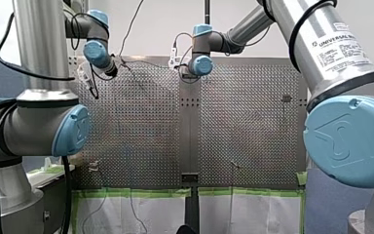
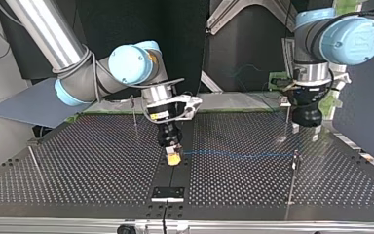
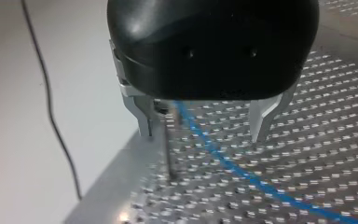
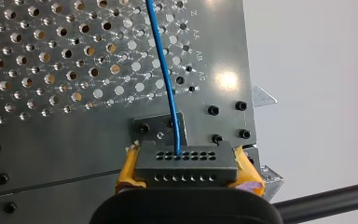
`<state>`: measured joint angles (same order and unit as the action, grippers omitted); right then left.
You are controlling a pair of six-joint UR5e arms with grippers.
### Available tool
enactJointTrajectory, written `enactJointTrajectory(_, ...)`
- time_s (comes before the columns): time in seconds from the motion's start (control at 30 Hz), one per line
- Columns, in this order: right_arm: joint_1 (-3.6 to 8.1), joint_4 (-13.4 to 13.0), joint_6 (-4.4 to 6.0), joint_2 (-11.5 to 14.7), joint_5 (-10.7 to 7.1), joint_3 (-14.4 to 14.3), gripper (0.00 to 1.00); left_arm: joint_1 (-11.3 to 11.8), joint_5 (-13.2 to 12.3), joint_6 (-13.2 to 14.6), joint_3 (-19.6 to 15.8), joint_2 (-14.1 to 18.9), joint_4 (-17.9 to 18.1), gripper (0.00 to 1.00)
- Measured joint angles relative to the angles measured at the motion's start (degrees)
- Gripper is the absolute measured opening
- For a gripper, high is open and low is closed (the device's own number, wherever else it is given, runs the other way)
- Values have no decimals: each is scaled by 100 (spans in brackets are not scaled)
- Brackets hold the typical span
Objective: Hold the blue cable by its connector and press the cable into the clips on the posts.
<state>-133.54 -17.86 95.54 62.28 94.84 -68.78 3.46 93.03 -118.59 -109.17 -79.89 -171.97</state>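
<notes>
Over the table's centre strip, top view: my right gripper [image 2: 174, 156] hangs low, its yellow pads closed on the connector [image 4: 186, 163], a small black block with rows of holes.
Blue cable [image 2: 233, 155]: leaves the connector and runs toward three o'clock across the top view, low over the perforated table [image 2: 102, 165], as far as a thin post [image 2: 293, 180].
Cable from the right wrist: heads off at the gripper's twelve o'clock with one gentle bend.
Left gripper [image 3: 203, 135]: metal fingers spread wide and holding nothing. The cable passes between them, and I see no contact with either finger.
Nearest post [image 3: 168, 149]: upright, just beside one finger. Its top, where a clip would sit, is tucked under the gripper body and hard to make out.
How the cable will likely handle: thin, light and limp. It should bend wherever it is pushed and sag when slack.
Where to hold: the connector is probably the only rigid part, so its flat sides between the pads suit a firm grip.
Where to press: close to a post, with the cable kept lightly taut.
Risk: a hard tug could strain the cable where it enters the connector.
</notes>
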Motion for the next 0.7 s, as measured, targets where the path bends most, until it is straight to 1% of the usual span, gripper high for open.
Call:
enactJointTrajectory(0.2,1,1,0,0,0,0,0,-69,4,3,-254,24,15,100)
enactJointTrajectory(0.37,1,0,-5,0,0,0,0,-88,5,22,-299,83,35,100)
enactJointTrajectory(0.53,1,3,-2,0,1,0,0,-87,-35,161,-293,200,84,100)
enactJointTrajectory(0.7,1,14,-3,0,11,0,0,-84,-228,390,-271,421,97,100)
